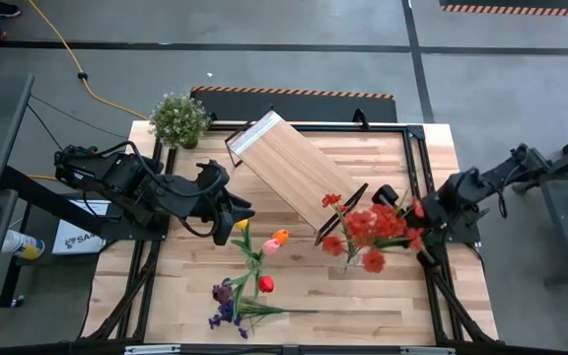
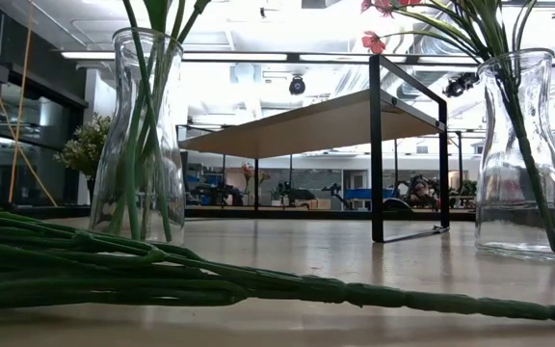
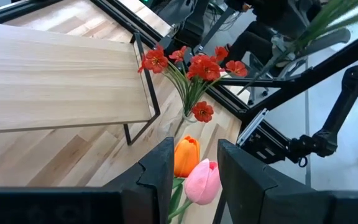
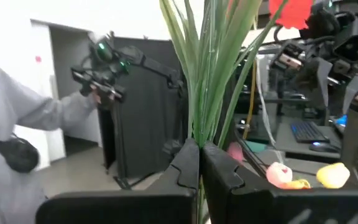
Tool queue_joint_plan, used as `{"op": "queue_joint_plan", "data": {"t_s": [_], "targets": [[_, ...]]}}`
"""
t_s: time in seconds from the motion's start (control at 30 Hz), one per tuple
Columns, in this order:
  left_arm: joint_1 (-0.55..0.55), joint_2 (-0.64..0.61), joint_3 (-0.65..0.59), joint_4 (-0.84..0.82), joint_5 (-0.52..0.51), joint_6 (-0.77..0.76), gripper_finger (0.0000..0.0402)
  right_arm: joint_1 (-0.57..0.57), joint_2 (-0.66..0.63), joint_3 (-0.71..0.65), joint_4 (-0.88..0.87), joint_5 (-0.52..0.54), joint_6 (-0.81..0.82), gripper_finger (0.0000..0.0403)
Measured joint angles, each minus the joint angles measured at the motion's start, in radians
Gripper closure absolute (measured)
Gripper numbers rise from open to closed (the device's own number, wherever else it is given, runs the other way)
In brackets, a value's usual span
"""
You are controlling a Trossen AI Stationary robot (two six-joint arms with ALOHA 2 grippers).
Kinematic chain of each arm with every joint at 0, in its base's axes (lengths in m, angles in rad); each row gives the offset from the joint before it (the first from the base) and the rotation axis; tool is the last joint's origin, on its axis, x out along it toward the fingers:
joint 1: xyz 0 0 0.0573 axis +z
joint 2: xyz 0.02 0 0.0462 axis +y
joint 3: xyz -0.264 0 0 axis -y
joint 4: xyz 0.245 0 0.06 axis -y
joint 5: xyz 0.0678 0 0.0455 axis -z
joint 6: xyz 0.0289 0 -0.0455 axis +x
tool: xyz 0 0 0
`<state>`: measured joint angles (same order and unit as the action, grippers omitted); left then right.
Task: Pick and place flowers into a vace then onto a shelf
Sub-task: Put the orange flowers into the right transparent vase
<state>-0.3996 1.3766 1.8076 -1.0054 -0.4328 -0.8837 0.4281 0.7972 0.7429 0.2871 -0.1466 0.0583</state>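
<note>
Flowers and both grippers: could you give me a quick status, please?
Left gripper over tulips, jaws apart. Right gripper shut on red flowers. Shelf unloaded.

Red sprays (image 1: 368,229) stand in a vase right of centre; tulips (image 1: 264,247) stand in a vase and a purple spray (image 1: 227,306) lies lower centre; the light-wood shelf (image 1: 284,168) sits diagonally above.

The whole butcher-block wooden table (image 1: 294,286) is seen straight down from overhead. A level, close view is taken at tabletop height. The red small-blossom spray (image 3: 191,68) is shared by left-wrist and overhead views.
</note>
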Motion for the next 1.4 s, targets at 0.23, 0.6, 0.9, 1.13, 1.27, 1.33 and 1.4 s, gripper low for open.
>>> {"op": "queue_joint_plan", "data": {"t_s": [0.23,0.6,0.9,1.13,1.27,1.33,1.4], "targets": [[0.000,0.000,0.000,-0.025,0.005,0.000,0.0245,0.125,0.056,0.000,0.001,0.196,-0.070,0.0403],[0.000,0.000,0.000,-0.031,0.033,0.000,0.0245,0.219,0.113,0.000,-0.008,0.450,-0.112,0.0403],[0.000,0.000,0.000,-0.045,0.057,0.000,0.0245,0.245,0.113,0.000,-0.110,0.564,-0.054,0.0403],[0.000,0.000,0.000,-0.045,0.059,0.000,0.0245,0.249,0.113,0.000,-0.181,0.616,0.005,0.0403],[0.000,0.000,0.000,-0.045,0.059,0.001,0.0245,0.249,0.113,0.000,-0.197,0.641,0.012,0.0403],[0.000,0.000,0.000,-0.045,0.059,0.014,0.0245,0.249,0.119,0.000,-0.197,0.651,0.012,0.0403],[0.000,0.000,0.000,-0.045,0.060,0.023,0.0245,0.249,0.129,0.000,-0.198,0.656,0.013,0.0403]]}}
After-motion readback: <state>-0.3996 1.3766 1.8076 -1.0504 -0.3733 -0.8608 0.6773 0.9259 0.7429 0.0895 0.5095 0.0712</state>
